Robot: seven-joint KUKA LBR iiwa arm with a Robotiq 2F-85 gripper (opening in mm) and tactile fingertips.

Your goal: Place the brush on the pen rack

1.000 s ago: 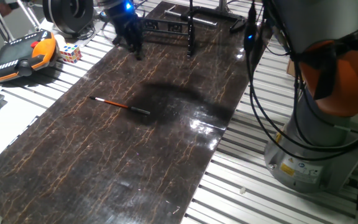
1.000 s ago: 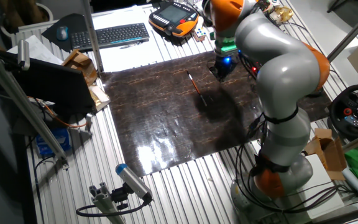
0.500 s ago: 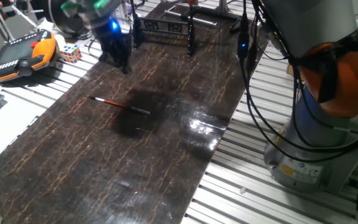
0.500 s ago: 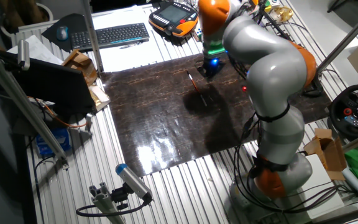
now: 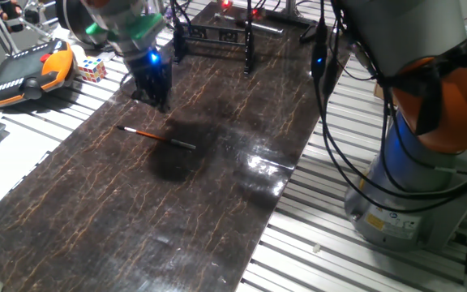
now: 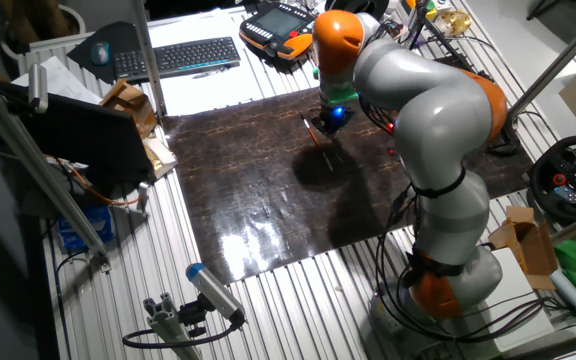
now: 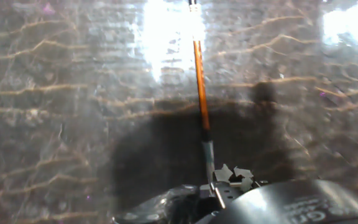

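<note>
2 opposite overviews, 1 downward close-up

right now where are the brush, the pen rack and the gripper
brush [image 5: 154,137], one fixed view, middle of the orange-red handle
pen rack [image 5: 248,49], one fixed view, an upright post
gripper [image 5: 154,91], one fixed view, dark fingers below the blue light

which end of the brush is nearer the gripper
The silvery end of the brush; the gripper hovers above it, while the orange handle end points away.
</note>
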